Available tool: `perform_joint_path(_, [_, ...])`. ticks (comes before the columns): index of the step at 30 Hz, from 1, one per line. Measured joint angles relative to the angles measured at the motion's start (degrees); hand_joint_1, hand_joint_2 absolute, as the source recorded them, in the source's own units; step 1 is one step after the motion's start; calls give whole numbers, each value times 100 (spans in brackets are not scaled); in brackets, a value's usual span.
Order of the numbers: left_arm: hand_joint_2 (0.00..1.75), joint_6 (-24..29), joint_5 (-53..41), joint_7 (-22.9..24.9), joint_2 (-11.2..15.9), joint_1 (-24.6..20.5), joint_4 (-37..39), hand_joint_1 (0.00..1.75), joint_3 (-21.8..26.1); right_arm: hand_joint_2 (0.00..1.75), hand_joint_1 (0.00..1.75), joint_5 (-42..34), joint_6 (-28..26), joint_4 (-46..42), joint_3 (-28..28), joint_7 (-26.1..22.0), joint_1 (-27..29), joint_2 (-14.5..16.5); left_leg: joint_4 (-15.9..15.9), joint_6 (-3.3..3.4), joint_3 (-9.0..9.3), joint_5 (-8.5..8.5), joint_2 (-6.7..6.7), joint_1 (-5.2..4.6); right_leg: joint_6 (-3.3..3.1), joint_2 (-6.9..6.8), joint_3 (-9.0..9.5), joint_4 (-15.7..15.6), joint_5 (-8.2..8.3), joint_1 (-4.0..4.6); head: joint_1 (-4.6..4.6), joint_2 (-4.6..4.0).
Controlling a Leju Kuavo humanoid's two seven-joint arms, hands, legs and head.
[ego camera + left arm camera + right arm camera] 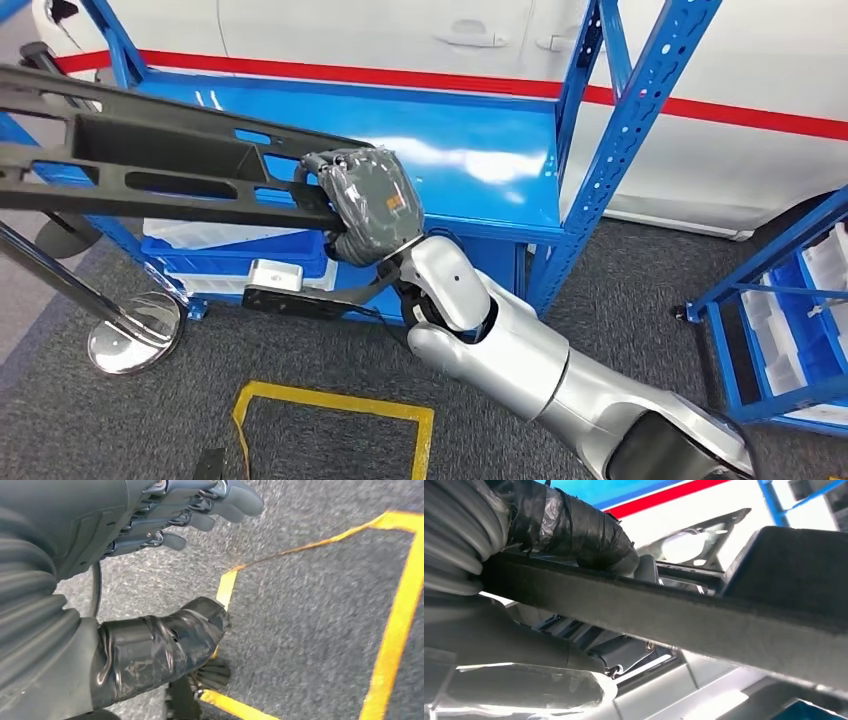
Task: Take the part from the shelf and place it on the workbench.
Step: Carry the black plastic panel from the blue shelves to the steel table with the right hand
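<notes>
One long black part (pixel 150 165), a moulded trim panel with slots and a deep trough, is the item under handling; it reaches well out from the right hand (pixel 365 205) across the front of the blue shelf (pixel 470 150), and appears to be lifted off the shelf surface rather than resting on it. Judged from its thin ribbed section and felt-like edge in the right wrist view (pixel 664 610), it is probably light and fairly stiff, but its length will give it leverage against a one-ended hold, so sag and swing are likely. A hold nearer mid-length, on a solid rail between the slots, would steady it better. The right hand is closed around the near end of the part, thumb over one face and fingers under the other, gripping a rail. The left hand (pixel 150 520) hangs over grey carpet (pixel 310 610) with yellow floor tape (pixel 395 630), fingers loosely extended and apart, holding nothing and touching nothing.
</notes>
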Motion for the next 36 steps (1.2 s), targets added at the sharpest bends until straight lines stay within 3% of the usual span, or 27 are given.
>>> perform_joint_path(2, [175, -1, 4, 1, -1, 2, 0, 0, -1, 175, 175, -14, -2, 15, 0, -6, -5, -1, -40, 87, -82, 135, 22, 15, 64, 7, -56, 27, -66, -11, 7, 0])
perform_joint_path(3, [175, 0, 7, 2, -2, 3, 0, 0, -2, 175, 175, -28, -4, 22, 0, -7, -5, -2, -65, 141, -142, 214, 37, 25, 90, 12, -113, 157, -258, -14, 30, 0])
perform_joint_path(5, [175, 1, 7, 2, -2, 2, 0, 0, -2, 175, 175, -61, -7, 37, 0, -8, -7, -3, -74, 209, -296, 357, 55, 26, 123, 15, -267, 733, -841, -26, 86, 0])
perform_joint_path(6, [175, 2, 8, 1, -2, 1, 0, 0, -2, 175, 175, -74, -8, 44, 0, -8, -7, -3, -67, 225, -387, 425, 60, 21, 132, 15, -326, 1090, -1049, -29, 108, 0])
perform_joint_path(7, [175, 2, 8, 1, -2, 1, 0, 0, -2, 175, 175, -82, -8, 54, 0, -9, -7, -3, -56, 223, -480, 490, 61, 16, 137, 15, -337, 1373, -1110, -29, 119, 0])
perform_joint_path(9, [175, 2, 9, 1, -2, 3, 0, 0, -2, 175, 175, -90, -9, 70, 0, -9, -7, -3, -22, 210, -660, 607, 62, 5, 120, 16, -137, 1468, -869, -24, 122, 0])
perform_joint_path(10, [175, 2, 9, 1, -2, 3, 0, 0, -2, 175, 175, -90, -10, 75, 0, -10, -7, -3, -1, 200, -739, 659, 61, 0, 89, 18, 103, 1233, -709, -15, 122, 0])
perform_joint_path(11, [175, 2, 9, 1, -7, 4, 0, 0, -2, 175, 175, -90, -11, 77, 0, -11, -10, -1, 17, 185, -805, 705, 58, -8, 44, 21, 402, 856, -664, 3, 120, 0])
perform_joint_path(13, [175, 2, 9, -1, -18, 5, 0, 0, -2, 175, 175, -90, -13, 77, 0, -18, -24, 14, 19, 133, -878, 810, 58, -9, -15, 27, 909, 86, -763, 41, 114, 0])
perform_joint_path(14, [175, 3, 10, -1, -23, 6, 0, 0, -2, 175, 175, -88, -13, 78, 0, -22, -33, 22, -11, 97, -893, 877, 59, -2, -30, 28, 1012, -128, -816, 58, 116, 0])
perform_joint_path(16, [175, 9, 17, -4, -15, 8, 2, 0, -2, 175, 175, -86, -14, 82, 0, -33, -45, 30, -97, 26, -929, 1003, 51, 27, -50, 17, 983, -263, -702, 63, 142, 0])
perform_joint_path(17, [175, 13, 31, -6, -12, 19, 3, 0, -2, 175, 175, -86, -14, 87, 1, -38, -47, 31, -102, -6, -966, 964, 40, 31, -75, 7, 942, -320, -615, 50, 151, 0])
perform_joint_path(18, [175, 17, 44, -9, -12, 33, 5, 0, -3, 175, 175, -86, -15, 95, 1, -42, -48, 34, -14, -37, -1022, 817, 29, 35, -107, -2, 889, -379, -533, 29, 154, 0])
perform_joint_path(19, [175, 21, 57, -15, -11, 46, 7, 0, -3, 175, 175, -86, -15, 102, 2, -45, -49, 38, 183, -66, -1099, 571, 20, 41, -134, -10, 822, -416, -454, 3, 150, 0])
perform_joint_path(21, [175, 31, 71, -45, -17, 60, 7, 0, -3, 175, 175, -86, -15, 108, 2, -48, -53, 45, 885, -128, -1262, 61, 18, 44, -163, -10, 671, -431, -337, -2, 145, 0])
perform_joint_path(22, [175, 36, 78, -73, -13, 58, 7, 0, -3, 175, 175, -86, -15, 109, 2, -49, -53, 46, 1253, -155, -1328, -21, 18, 51, -156, -14, 596, -425, -282, -6, 143, 0])
perform_joint_path(23, [175, 37, 88, -115, -7, 58, 7, 0, -3, 175, 175, -86, -15, 113, 2, -49, -52, 46, 1519, -183, -1344, 52, 18, 61, -144, -19, 518, -412, -231, -13, 143, 0])
perform_joint_path(24, [175, 30, 100, -165, 2, 57, 7, 0, -2, 175, 175, -86, -15, 119, 2, -50, -51, 46, 1612, -210, -1283, 237, 19, 75, -123, -24, 436, -390, -186, -26, 143, 0])
perform_joint_path(25, [175, 14, 111, -211, 10, 57, 7, 0, -3, 175, 175, -88, -15, 126, 2, -52, -50, 45, 1507, -237, -1125, 435, 20, 94, -94, -26, 354, -356, -147, -43, 142, 0])
perform_joint_path(26, [175, -5, 120, -249, 14, 55, 6, 0, -2, 175, 175, -92, -15, 131, 2, -55, -49, 46, 1208, -265, -869, 525, 23, 119, -63, -26, 278, -311, -118, -51, 142, 0])
perform_joint_path(27, [175, -22, 127, -271, 20, 50, 6, 0, -2, 175, 175, -96, -16, 133, 2, -58, -53, 46, 780, -276, -550, 469, 19, 122, -32, -23, 213, -259, -100, -53, 141, 0])
perform_joint_path(29, [175, -43, 156, -283, 25, 31, 6, 0, -2, 175, 175, -101, -21, 136, 1, -62, -63, 48, 98, -210, -94, 176, 8, 117, 26, -17, 138, -178, -58, -29, 146, 0])
perform_joint_path(30, [175, -46, 173, -282, 29, 23, 7, 0, -2, 175, 175, -101, -23, 138, 0, -65, -68, 48, -49, -153, -11, 86, 1, 101, 52, -16, 122, -164, -32, -19, 151, 0])
perform_joint_path(32, [175, -49, 204, -280, 29, 23, 7, 0, -2, 175, 175, -101, -23, 148, 1, -72, -70, 48, -69, -41, -37, 101, 7, 113, 103, -5, 76, -112, -44, -19, 156, 0])
perform_joint_path(34, [175, -49, 219, -276, 29, 36, 7, 0, -2, 175, 175, -101, -23, 154, 2, -75, -69, 48, -75, 56, -77, 157, 18, 119, 146, 5, -87, 261, -318, -31, 160, 0])
perform_joint_path(36, [175, -48, 223, -275, 29, 41, 7, 0, -2, 175, 175, -101, -23, 163, 2, -75, -66, 47, -67, 121, -133, 198, 20, 95, 167, 7, -378, 1026, -737, -37, 162, 0])
